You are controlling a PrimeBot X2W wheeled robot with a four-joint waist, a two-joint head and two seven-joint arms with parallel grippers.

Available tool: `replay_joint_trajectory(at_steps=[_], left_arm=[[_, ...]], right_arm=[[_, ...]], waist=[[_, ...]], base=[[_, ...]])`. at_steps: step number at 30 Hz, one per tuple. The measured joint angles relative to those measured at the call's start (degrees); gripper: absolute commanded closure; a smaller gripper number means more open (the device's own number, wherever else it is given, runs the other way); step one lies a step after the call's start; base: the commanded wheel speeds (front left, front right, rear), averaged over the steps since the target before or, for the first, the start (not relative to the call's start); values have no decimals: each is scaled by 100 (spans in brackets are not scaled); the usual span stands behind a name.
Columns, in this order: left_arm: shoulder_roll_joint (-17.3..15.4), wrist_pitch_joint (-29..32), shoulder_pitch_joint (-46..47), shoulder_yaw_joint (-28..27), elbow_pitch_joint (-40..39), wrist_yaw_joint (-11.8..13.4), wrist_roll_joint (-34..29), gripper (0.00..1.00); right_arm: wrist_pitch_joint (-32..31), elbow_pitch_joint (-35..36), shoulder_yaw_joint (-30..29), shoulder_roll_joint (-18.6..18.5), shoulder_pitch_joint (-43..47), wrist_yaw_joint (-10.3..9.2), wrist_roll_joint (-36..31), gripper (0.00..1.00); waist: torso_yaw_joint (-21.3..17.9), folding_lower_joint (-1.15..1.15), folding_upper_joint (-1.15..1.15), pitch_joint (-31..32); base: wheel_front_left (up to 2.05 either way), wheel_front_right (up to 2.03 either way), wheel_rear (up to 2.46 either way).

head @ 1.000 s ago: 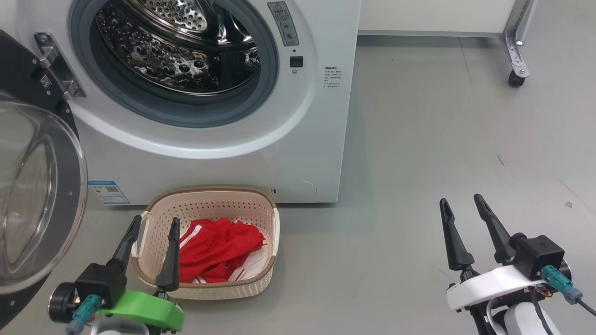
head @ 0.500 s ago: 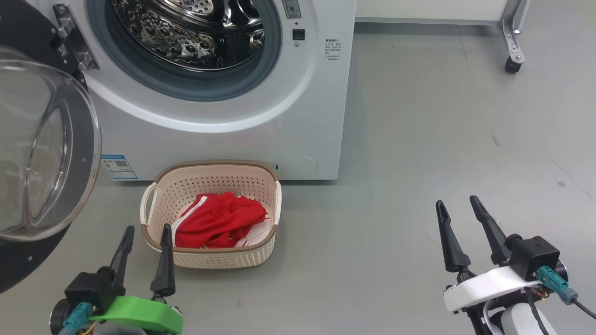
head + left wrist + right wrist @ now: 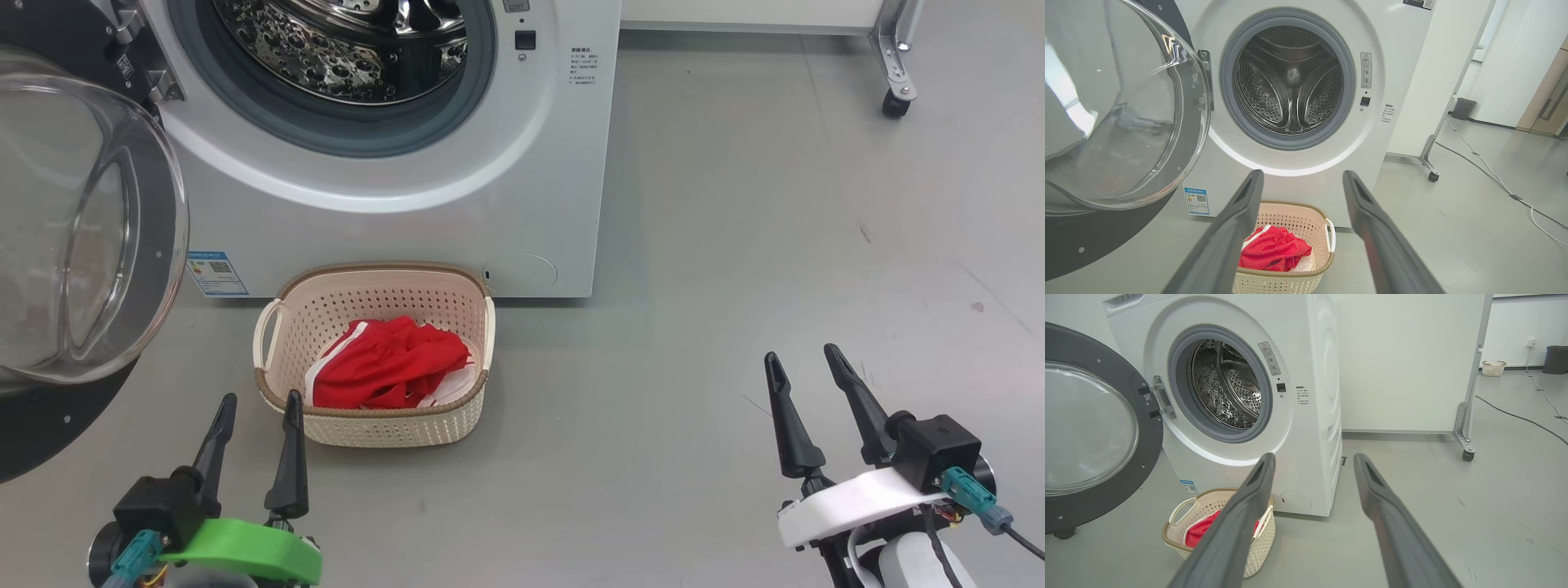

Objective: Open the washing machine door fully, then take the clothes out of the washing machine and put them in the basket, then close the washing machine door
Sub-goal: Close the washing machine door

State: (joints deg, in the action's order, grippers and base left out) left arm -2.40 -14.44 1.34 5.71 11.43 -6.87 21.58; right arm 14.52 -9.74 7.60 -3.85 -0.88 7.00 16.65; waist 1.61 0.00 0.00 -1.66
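Desk: State of the washing machine door (image 3: 82,229)?

Field: Swung wide open at the left of the washing machine (image 3: 392,237); clear glass bowl bulging toward the head camera, glossy black rim around it; hinged just beside the grey rubber ring.

Desk: Inside the drum (image 3: 351,49)?

Field: Shiny perforated steel with raised ribs, seen straight on from the left wrist view.

Desk: Whereabouts of the clothes (image 3: 384,367)?

Field: Heaped in the basket (image 3: 375,268); red fabric with white stripes and a white patch, bunched toward the near side; basket upright on the grey floor (image 3: 735,286), just in front of the machine, below the round opening and near the small blue label (image 3: 217,273).

Desk: And the jaws?

Field: Left jaws spread open, gripping nothing; low at the left in the head view, tips up, close to the basket's near left corner; not touching it. Right jaws likewise spread apart and holding nothing; low at the right above the floor, well apart from basket and machine.

Desk: Anything else in frame?

Field: A metal foot on a caster (image 3: 894,104) at upper right, under a white panel; cables (image 3: 1494,175) trailing across the floor in the left wrist view.
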Motion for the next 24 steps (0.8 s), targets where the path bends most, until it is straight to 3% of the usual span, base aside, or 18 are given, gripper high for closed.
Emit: replay_joint_trajectory(at_steps=[24], left_arm=[[-10, 0, -1, 44, 8, 11, -463, 0]], right_arm=[[0, 0, -2, -2, -1, 0, 0, 0]], waist=[[7, 0, 0, -64]], base=[[-2, 2, 0]])
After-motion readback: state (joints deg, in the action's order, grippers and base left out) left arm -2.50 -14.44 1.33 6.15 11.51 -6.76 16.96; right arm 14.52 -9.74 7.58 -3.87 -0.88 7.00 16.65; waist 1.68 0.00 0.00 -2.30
